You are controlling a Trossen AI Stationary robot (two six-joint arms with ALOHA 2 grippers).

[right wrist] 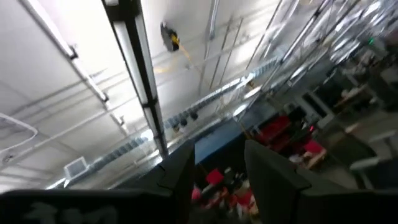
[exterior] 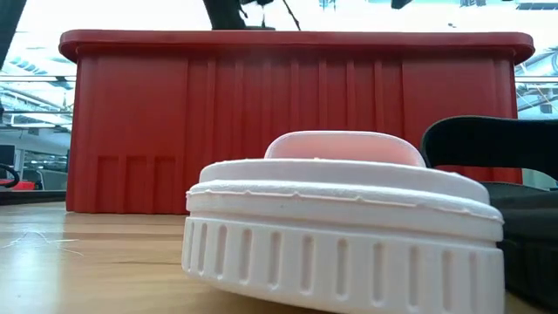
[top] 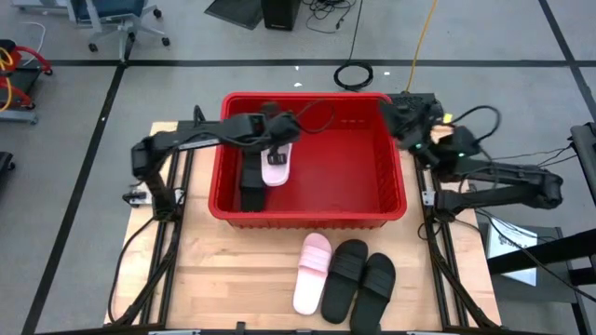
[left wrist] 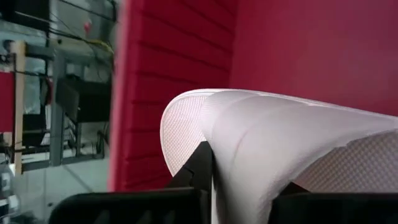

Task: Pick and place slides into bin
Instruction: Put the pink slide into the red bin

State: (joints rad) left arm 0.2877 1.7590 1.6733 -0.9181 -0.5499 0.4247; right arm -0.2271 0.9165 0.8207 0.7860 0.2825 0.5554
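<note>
Bright red plastic bin [top: 391, 177] sits upper centre of the high view, rectangular, thick rim, ribbed outer walls in the low view. Left gripper [top: 279, 141] reaches in over the bin's left half, clamped on a pale pink slide [top: 277, 164]; left wrist view shows dark fingers [left wrist: 198, 163] pinching the broad smooth strap with the dimpled white footbed [left wrist: 180, 134] beside it, red ribbed bin wall behind. Black slide [top: 252, 177] lies inside the bin just left of the pink one, matte, long axis running up-down in frame, touching or nearly touching it. On the bare wooden tabletop [top: 223, 270] below the bin, lower centre: second pink slide [top: 312, 272], smooth strap, then two black slides side by side to its right, one [top: 345, 277] touching the pink one, the other [top: 374, 288] just beside it. Low view: pink slide fills the foreground, white chunky sole with vertical ribbing along the edge, rounded pink strap on top; a black strap at right edge. Right gripper [top: 402, 119] sits at the upper right corner of the bin, off to the side; right wrist view points up at ceiling lights and pipes, its two dark fingers [right wrist: 267, 171] apart with a gap, nothing between them.
</note>
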